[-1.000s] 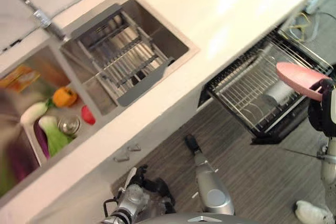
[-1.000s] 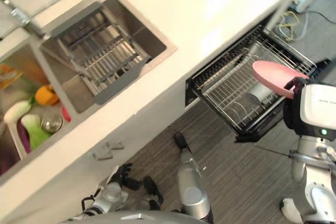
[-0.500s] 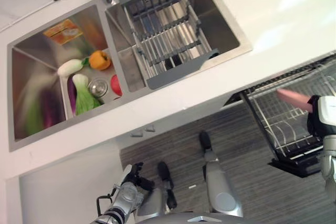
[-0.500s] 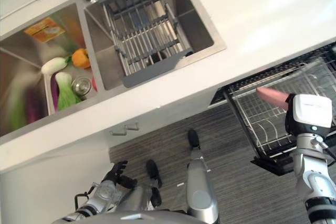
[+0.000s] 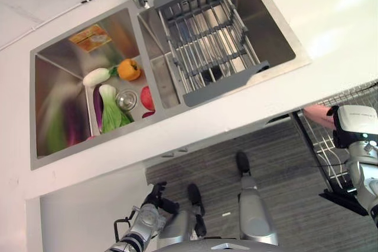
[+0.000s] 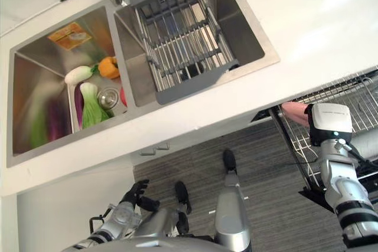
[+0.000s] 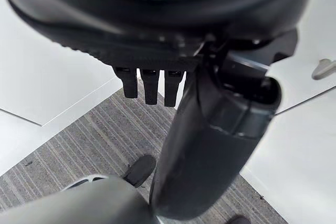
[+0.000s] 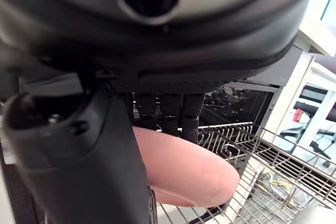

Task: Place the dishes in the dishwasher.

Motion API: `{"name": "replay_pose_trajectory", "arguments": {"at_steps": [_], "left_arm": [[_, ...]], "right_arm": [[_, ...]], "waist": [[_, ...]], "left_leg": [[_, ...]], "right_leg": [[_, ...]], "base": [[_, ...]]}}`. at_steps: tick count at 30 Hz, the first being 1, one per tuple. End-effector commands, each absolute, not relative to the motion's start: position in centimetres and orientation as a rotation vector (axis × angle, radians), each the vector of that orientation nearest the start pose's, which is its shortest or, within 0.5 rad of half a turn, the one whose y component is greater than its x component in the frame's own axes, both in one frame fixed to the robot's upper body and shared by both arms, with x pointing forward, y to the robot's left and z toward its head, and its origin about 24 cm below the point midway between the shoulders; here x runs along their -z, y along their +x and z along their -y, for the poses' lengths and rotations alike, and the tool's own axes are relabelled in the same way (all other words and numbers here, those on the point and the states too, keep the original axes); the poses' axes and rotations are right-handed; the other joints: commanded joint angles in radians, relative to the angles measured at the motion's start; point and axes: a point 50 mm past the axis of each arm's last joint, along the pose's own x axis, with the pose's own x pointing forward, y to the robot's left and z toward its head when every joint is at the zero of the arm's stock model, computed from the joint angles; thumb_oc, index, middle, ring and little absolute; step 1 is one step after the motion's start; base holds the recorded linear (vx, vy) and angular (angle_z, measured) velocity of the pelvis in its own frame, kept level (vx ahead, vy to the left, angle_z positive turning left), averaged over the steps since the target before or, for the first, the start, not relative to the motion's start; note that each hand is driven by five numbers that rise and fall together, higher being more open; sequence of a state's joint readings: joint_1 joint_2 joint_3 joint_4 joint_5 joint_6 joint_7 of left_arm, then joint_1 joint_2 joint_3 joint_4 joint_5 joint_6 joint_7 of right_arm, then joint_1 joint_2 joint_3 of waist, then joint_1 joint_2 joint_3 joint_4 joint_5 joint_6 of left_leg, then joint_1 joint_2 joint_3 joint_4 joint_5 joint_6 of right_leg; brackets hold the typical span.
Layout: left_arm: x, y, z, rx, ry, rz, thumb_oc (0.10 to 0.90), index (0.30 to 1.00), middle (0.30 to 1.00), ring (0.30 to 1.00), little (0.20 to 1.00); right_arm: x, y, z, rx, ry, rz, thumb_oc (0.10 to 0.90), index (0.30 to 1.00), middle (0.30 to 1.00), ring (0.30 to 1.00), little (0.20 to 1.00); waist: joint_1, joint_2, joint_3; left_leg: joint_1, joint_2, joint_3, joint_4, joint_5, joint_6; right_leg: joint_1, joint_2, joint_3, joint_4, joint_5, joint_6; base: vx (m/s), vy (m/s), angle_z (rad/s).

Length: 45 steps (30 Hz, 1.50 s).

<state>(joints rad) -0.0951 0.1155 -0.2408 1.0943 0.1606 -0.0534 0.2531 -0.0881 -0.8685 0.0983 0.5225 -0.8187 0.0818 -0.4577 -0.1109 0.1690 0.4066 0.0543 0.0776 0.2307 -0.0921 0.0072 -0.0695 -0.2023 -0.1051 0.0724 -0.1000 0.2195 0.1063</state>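
The white desk point(image 5: 236, 116) with its double sink point(image 5: 65, 69) takes most of the head views; a grey drying rack point(image 5: 209, 45) sits across the right basin and vegetables point(image 5: 112, 107) lie in the left one. Below the desk edge, on the robot's right, the wire dishwasher rack point(image 6: 360, 104) is pulled out over the striped floor point(image 5: 295, 193).

The right hand point(image 6: 328, 123) is opening its thumb and fingers around a pink plate point(image 8: 184, 169), which hangs above the near edge of the rack, not yet between the wires. The left hand point(image 5: 155, 196) hangs low by the cupboard front, fingers relaxed, holding nothing.

I judge the step to be lowering the plate into the rack. To do it well, the hand should carry the plate further in over the wires, turn it on its edge so that it lines up with a free slot, then go down slowly. It should let go only when the rim stands between two wires. A plate released flat or too near the edge could slide off.
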Motion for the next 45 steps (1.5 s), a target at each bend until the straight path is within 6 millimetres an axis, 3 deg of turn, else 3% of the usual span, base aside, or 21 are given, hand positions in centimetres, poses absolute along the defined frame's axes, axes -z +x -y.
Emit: {"name": "replay_pose_trajectory", "arguments": {"at_steps": [1, 9, 10, 13, 14, 16, 17, 18, 19, 22, 24, 25, 26, 27, 29, 32, 35, 39, 40, 43, 45], "left_arm": [[14.8, 14.1, -20.8, -0.009, 0.599, -0.970, 0.800, 0.900, 0.900, 0.900, 0.900], [14.8, 13.8, -21.4, 0.004, 0.618, -0.988, 0.800, 0.900, 0.900, 0.900, 0.900], [14.9, 13.5, -21.7, 0.007, 0.621, -1.003, 0.800, 0.900, 0.900, 0.900, 0.900], [14.8, 13.5, -21.9, 0.006, 0.624, -1.008, 0.800, 0.900, 0.900, 0.900, 0.900], [14.9, 13.1, -22.6, -0.017, 0.612, -1.036, 0.800, 0.900, 0.900, 0.900, 0.900], [15.0, 13.0, -22.5, -0.011, 0.615, -1.041, 0.800, 0.900, 0.900, 0.900, 0.900], [14.9, 13.1, -22.7, -0.008, 0.622, -1.041, 0.800, 0.900, 0.900, 0.900, 0.900], [14.9, 13.1, -22.7, -0.008, 0.622, -1.041, 0.800, 0.900, 0.900, 0.900, 0.900], [14.9, 12.8, -23.0, -0.017, 0.620, -1.050, 0.800, 0.900, 0.900, 0.900, 0.900], [14.9, 12.9, -23.1, -0.025, 0.619, -1.051, 0.800, 0.900, 0.900, 0.900, 0.900], [14.8, 13.2, -22.9, -0.041, 0.606, -1.035, 0.800, 0.900, 0.900, 0.900, 0.900], [14.8, 13.2, -22.9, -0.040, 0.607, -1.034, 0.800, 0.900, 0.900, 0.900, 0.900], [14.8, 13.4, -22.5, -0.041, 0.596, -1.023, 0.800, 0.900, 0.900, 0.900, 0.900], [14.8, 13.4, -22.2, -0.037, 0.588, -1.017, 0.800, 0.900, 0.900, 0.900, 0.900], [14.8, 13.6, -21.9, -0.023, 0.589, -1.014, 0.800, 0.900, 0.900, 0.900, 0.900], [14.9, 13.6, -21.3, 0.011, 0.600, -1.011, 0.800, 0.900, 0.900, 0.900, 0.900], [15.0, 13.7, -20.6, 0.038, 0.608, -1.007, 0.800, 0.900, 0.900, 0.900, 0.900], [15.1, 13.7, -20.1, 0.046, 0.601, -0.997, 0.800, 0.900, 0.900, 0.900, 0.900], [15.1, 13.7, -20.1, 0.046, 0.601, -0.997, 0.800, 0.900, 0.900, 0.900, 0.900], [14.8, 14.2, -19.5, 0.114, 0.534, -0.958, 0.800, 0.900, 0.900, 0.900, 0.900], [14.7, 14.3, -19.6, 0.107, 0.490, -0.953, 0.800, 0.900, 0.900, 0.900, 0.900]], "right_arm": [[-10.7, 24.7, 37.4, 0.502, -1.730, -0.059, 0.800, 0.900, 0.900, 0.900, 0.900], [-12.3, 23.3, 38.6, 0.574, -1.635, -0.044, 0.800, 0.900, 0.900, 0.900, 0.900], [-13.4, 22.1, 39.1, 0.667, -1.474, 0.011, 0.800, 0.900, 0.900, 0.900, 0.900], [-14.2, 21.5, 39.3, 0.690, -1.458, 0.035, 0.800, 0.900, 0.900, 0.900, 0.900], [-16.6, 19.3, 40.3, 0.839, -1.401, 0.115, 0.800, 0.900, 0.900, 0.900, 0.900], [-17.0, 18.5, 40.6, 0.885, -1.378, 0.125, 0.800, 0.900, 0.900, 0.900, 0.900], [-16.5, 17.4, 42.0, 0.952, -1.349, 0.066, 0.800, 0.900, 0.900, 0.900, 0.900], [-16.5, 17.4, 42.0, 0.952, -1.349, 0.066, 0.800, 0.900, 0.900, 0.900, 0.900], [-15.1, 14.5, 44.4, 1.118, -1.263, -0.048, 0.800, 0.900, 0.900, 0.900, 0.900], [-13.6, 13.0, 45.5, 1.182, -1.230, -0.142, 0.800, 0.900, 0.900, 0.900, 0.900], [-11.5, 10.3, 46.6, 1.358, -1.148, -0.250, 0.800, 0.900, 0.900, 0.900, 0.900], [-11.4, 10.3, 46.6, 1.364, -1.145, -0.247, 0.800, 0.900, 0.900, 0.900, 0.900], [-9.1, 9.2, 46.6, 1.405, -1.047, -0.329, 0.585, 0.578, 0.578, 0.578, 0.578], [-8.3, 9.0, 46.2, 1.426, -1.009, -0.335, 0.400, 0.300, 0.300, 0.300, 0.300], [-7.3, 8.9, 45.6, 1.413, -0.968, -0.351, 0.400, 0.300, 0.300, 0.300, 0.300], [-5.8, 10.0, 44.3, 1.379, -0.934, -0.355, 0.400, 0.300, 0.300, 0.300, 0.300], [-5.0, 13.3, 42.3, 1.300, -0.885, -0.289, 0.400, 0.300, 0.300, 0.300, 0.300], [-4.8, 18.9, 39.1, 1.108, -0.884, -0.194, 0.400, 0.300, 0.300, 0.300, 0.300], [-4.8, 18.9, 39.1, 1.108, -0.884, -0.194, 0.400, 0.300, 0.300, 0.300, 0.300], [-6.1, 23.7, 37.0, 0.950, -0.924, -0.115, 0.400, 0.300, 0.300, 0.300, 0.300], [-6.4, 25.2, 36.2, 0.890, -0.933, -0.109, 0.400, 0.300, 0.300, 0.300, 0.300]], "waist": [[0.010, -0.087, -0.082], [-0.003, -0.108, -0.106], [-0.016, -0.122, -0.120], [-0.020, -0.125, -0.124], [-0.050, -0.137, -0.138], [-0.054, -0.139, -0.142], [-0.056, -0.140, -0.146], [-0.056, -0.140, -0.146], [-0.077, -0.138, -0.153], [-0.082, -0.135, -0.152], [-0.099, -0.120, -0.145], [-0.097, -0.120, -0.146], [-0.105, -0.105, -0.139], [-0.110, -0.096, -0.134], [-0.115, -0.087, -0.127], [-0.118, -0.061, -0.112], [-0.114, -0.039, -0.098], [-0.075, -0.020, -0.096], [-0.075, -0.020, -0.096], [-0.018, -0.008, -0.106], [0.012, -0.007, -0.116]], "left_leg": [[-0.038, 0.022, -0.019, 0.041, -0.005, -0.035], [-0.008, 0.030, -0.012, 0.040, -0.013, -0.037], [0.005, 0.034, -0.007, 0.039, -0.018, -0.037], [0.010, 0.035, -0.004, 0.037, -0.020, -0.036], [0.024, 0.038, 0.011, 0.031, -0.023, -0.037], [0.028, 0.039, 0.016, 0.029, -0.025, -0.036], [0.032, 0.040, 0.021, 0.027, -0.027, -0.035], [0.032, 0.040, 0.021, 0.027, -0.027, -0.035], [0.041, 0.040, 0.036, 0.027, -0.034, -0.034], [0.041, 0.040, 0.040, 0.029, -0.037, -0.034], [0.032, 0.041, 0.041, 0.035, -0.040, -0.033], [0.029, 0.041, 0.041, 0.038, -0.041, -0.033], [0.023, 0.040, 0.039, 0.040, -0.042, -0.032], [0.016, 0.039, 0.037, 0.043, -0.042, -0.032], [0.005, 0.038, 0.030, 0.048, -0.042, -0.031], [-0.017, 0.031, 0.010, 0.054, -0.041, -0.027], [-0.027, 0.024, -0.001, 0.060, -0.042, -0.023], [-0.025, 0.018, -0.017, 0.065, -0.041, -0.021], [-0.025, 0.018, -0.017, 0.065, -0.041, -0.021], [-0.022, 0.014, -0.057, 0.060, -0.033, -0.025], [-0.023, 0.013, -0.092, 0.058, -0.027, -0.028]], "right_leg": [[0.085, -0.067, 0.015, 0.042, -0.141, 0.070], [0.112, -0.058, 0.013, 0.039, -0.149, 0.069], [0.124, -0.054, 0.015, 0.036, -0.152, 0.070], [0.127, -0.053, 0.018, 0.036, -0.154, 0.070], [0.121, -0.045, 0.032, 0.042, -0.155, 0.071], [0.120, -0.042, 0.039, 0.044, -0.156, 0.071], [0.118, -0.039, 0.044, 0.046, -0.158, 0.071], [0.118, -0.039, 0.044, 0.046, -0.158, 0.071], [0.111, -0.031, 0.064, 0.052, -0.159, 0.070], [0.102, -0.028, 0.072, 0.060, -0.161, 0.069], [0.082, -0.026, 0.080, 0.073, -0.162, 0.068], [0.079, -0.026, 0.080, 0.076, -0.163, 0.068], [0.070, -0.026, 0.081, 0.082, -0.165, 0.065], [0.064, -0.027, 0.081, 0.087, -0.167, 0.065], [0.054, -0.029, 0.080, 0.097, -0.170, 0.064], [0.033, -0.033, 0.074, 0.116, -0.176, 0.063], [0.026, -0.039, 0.070, 0.126, -0.178, 0.062], [0.050, -0.048, 0.057, 0.113, -0.179, 0.061], [0.050, -0.048, 0.057, 0.113, -0.179, 0.061], [0.097, -0.063, 0.012, 0.102, -0.190, 0.059], [0.127, -0.073, -0.028, 0.097, -0.197, 0.057]], "base": [[0.03, -0.013, 0.08], [0.02, -0.006, 0.01], [0.04, -0.010, -0.01], [0.03, 0.007, -0.09], [0.03, 0.025, -0.09], [0.02, 0.019, -0.17], [0.01, 0.009, -0.21], [0.01, 0.031, -0.56], [0.00, 0.032, -0.42], [-0.02, 0.027, -0.26], [-0.04, 0.040, -0.13], [-0.05, 0.053, -0.11], [-0.03, 0.037, -0.09], [-0.03, 0.036, -0.04], [-0.04, 0.027, 0.02], [-0.06, 0.034, 0.03], [-0.04, 0.017, 0.01], [0.00, -0.013, 0.10], [0.00, -0.025, 0.13], [0.01, -0.070, 0.35], [0.00, -0.095, 0.75]]}}
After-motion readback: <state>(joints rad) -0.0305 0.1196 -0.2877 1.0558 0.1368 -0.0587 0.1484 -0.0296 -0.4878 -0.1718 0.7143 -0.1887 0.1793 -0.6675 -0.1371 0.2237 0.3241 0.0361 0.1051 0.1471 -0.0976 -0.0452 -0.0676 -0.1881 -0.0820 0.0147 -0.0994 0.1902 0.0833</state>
